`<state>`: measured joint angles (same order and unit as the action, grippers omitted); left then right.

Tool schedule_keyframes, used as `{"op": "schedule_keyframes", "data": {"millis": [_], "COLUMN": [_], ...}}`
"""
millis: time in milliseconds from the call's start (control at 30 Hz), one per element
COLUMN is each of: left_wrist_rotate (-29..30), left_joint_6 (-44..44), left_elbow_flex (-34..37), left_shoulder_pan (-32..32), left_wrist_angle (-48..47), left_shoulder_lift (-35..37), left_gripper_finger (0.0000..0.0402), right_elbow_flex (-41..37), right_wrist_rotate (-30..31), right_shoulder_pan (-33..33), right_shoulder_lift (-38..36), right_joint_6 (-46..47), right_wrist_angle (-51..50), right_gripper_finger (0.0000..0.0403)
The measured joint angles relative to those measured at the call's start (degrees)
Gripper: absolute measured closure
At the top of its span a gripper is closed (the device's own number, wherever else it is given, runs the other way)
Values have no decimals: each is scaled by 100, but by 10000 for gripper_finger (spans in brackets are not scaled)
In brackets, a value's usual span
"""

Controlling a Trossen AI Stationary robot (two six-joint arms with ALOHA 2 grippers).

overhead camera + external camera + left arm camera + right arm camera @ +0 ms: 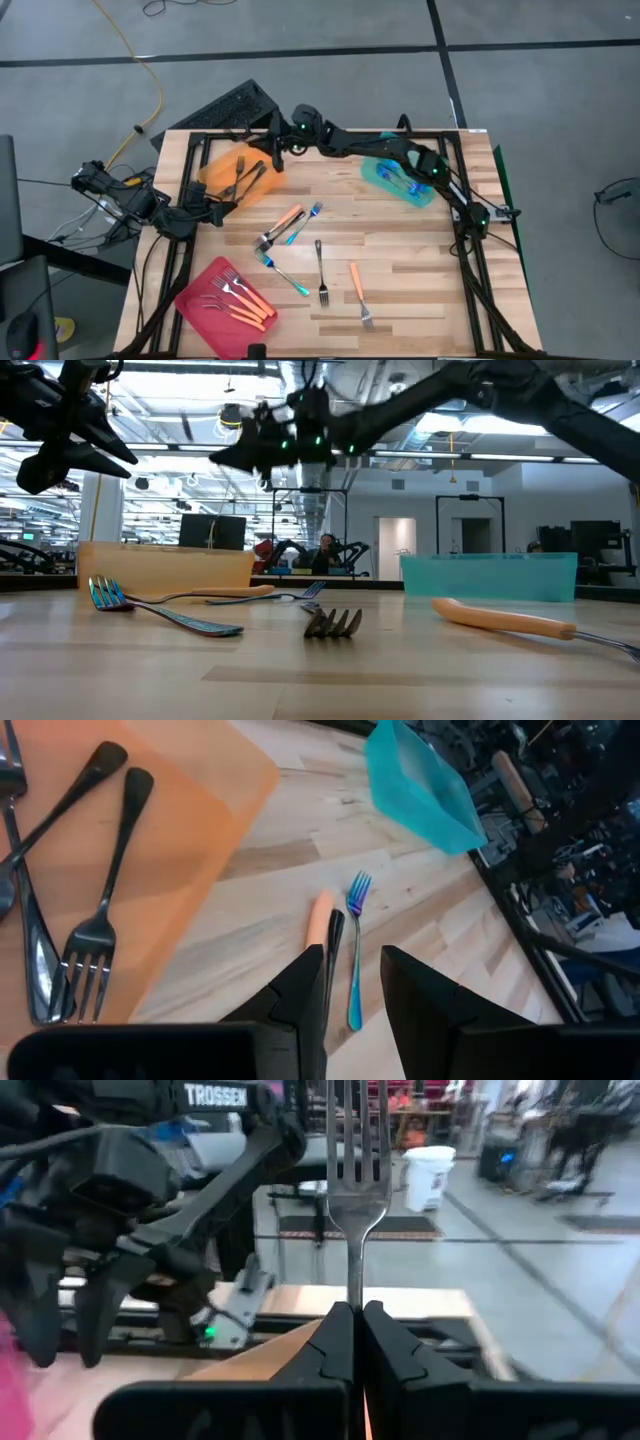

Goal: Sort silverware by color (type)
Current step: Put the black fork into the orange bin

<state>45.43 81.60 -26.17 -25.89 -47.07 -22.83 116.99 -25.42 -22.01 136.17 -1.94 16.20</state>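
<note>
a dark fork [355, 1190] stands upright in the right gripper [352, 1325], pinched tight by the handle, above the orange tray [215, 165] at the table's [420, 250] far left corner. the left gripper [352, 982], half open and empty, hangs near that tray. loose forks [322, 272] lie mid-table between the teal tray [385, 185] and pink tray [195, 300].

The wooden table [420, 260] carries 3 trays [240, 170] and scattered forks [321, 272].

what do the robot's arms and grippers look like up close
Both arms are dark, slim and jointed, with small green lights glowing near the wrists. The left gripper and right gripper each end in two black wedge-shaped fingers. White "TROSSEN" lettering marks one arm, and black cables trail from the bases.
</note>
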Motion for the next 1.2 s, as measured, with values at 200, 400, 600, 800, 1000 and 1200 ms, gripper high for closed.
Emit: {"op": "schedule_keyframes", "data": {"millis": [200, 400, 600, 800, 1000, 1200], "left_wrist_rotate": [6, 44, 177, 305, 614, 647], "left_joint_6": [14, 65, 122, 122, 122, 149], "left_elbow_flex": [0, 0, 0, 0, 0, 0], "left_shoulder_pan": [0, 2, 10, 17, 17, 17], "left_wrist_angle": [-17, -24, -26, -108, -214, -255], "left_shoulder_lift": [-1, -2, 0, 0, 0, 0], "left_gripper_finger": [314, 314, 314, 314, 314, 314], "right_elbow_flex": [268, 1190, 1683, 1687, 1679, 1679], "right_wrist_rotate": [-288, -533, -483, -320, -265, 208], "right_shoulder_pan": [46, 155, 132, 227, 288, 488], "right_shoulder_lift": [662, 1441, 1892, 1870, 1883, 1881], "right_joint_6": [523, 490, 444, -603, -1250, -1652], "right_wrist_angle": [434, 343, 126, -245, -608, -999], "right_gripper_finger": [378, 378, 378, 378, 378, 378]}}
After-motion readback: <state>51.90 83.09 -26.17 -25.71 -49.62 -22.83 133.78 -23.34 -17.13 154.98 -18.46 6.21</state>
